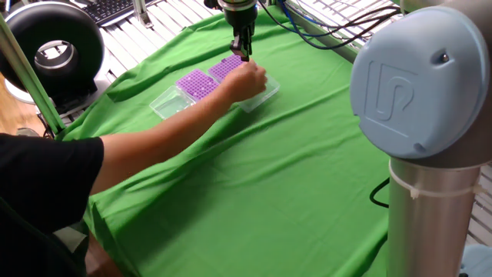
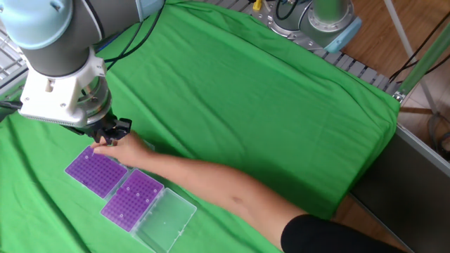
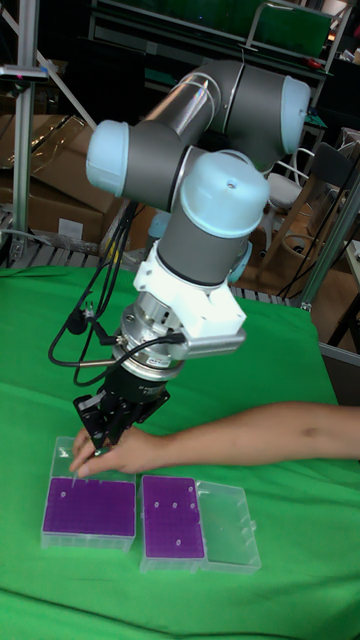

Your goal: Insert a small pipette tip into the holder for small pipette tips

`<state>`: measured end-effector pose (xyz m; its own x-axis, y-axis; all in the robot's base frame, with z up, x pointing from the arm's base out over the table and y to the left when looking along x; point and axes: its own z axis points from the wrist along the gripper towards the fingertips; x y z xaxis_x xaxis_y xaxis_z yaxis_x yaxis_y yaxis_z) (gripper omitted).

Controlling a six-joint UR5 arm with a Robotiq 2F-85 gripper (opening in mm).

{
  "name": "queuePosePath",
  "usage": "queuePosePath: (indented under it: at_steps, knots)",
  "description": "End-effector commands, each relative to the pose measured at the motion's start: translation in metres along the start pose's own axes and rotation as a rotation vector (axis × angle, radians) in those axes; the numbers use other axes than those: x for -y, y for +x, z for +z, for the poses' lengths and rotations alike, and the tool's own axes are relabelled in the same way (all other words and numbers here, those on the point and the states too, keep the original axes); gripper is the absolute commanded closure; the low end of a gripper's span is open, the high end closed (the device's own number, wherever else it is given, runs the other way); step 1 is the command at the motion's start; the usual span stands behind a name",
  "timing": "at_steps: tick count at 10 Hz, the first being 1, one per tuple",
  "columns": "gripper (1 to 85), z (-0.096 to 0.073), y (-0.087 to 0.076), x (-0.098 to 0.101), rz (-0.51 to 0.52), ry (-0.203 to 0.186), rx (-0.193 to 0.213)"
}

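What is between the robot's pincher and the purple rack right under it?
A person's hand reaches in between the gripper and the purple rack below it. The tall fixed view shows this best.

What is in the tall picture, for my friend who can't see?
A person's hand reaches up to the robot's gripper, just above two purple racks in clear boxes lying side by side on a green cloth.

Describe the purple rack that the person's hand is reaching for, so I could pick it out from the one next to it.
On the green cloth lie two square purple racks in clear boxes, side by side. The one meant is directly below the robot's gripper, with the person's hand at its edge. Its twin lies farther from the gripper, and its open clear lid is in plain sight.
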<state>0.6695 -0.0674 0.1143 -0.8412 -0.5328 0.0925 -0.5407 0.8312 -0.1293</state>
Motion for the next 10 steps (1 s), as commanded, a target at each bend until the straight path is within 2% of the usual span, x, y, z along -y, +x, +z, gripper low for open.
queuePosePath:
  at_steps: [1,10]
  knots:
    - [59.0,-0.0056,-0.0062,-0.0052,0.004,-0.006,0.006]
    - [59.0,-0.0043,-0.015,-0.0066,0.008,-0.017,0.035]
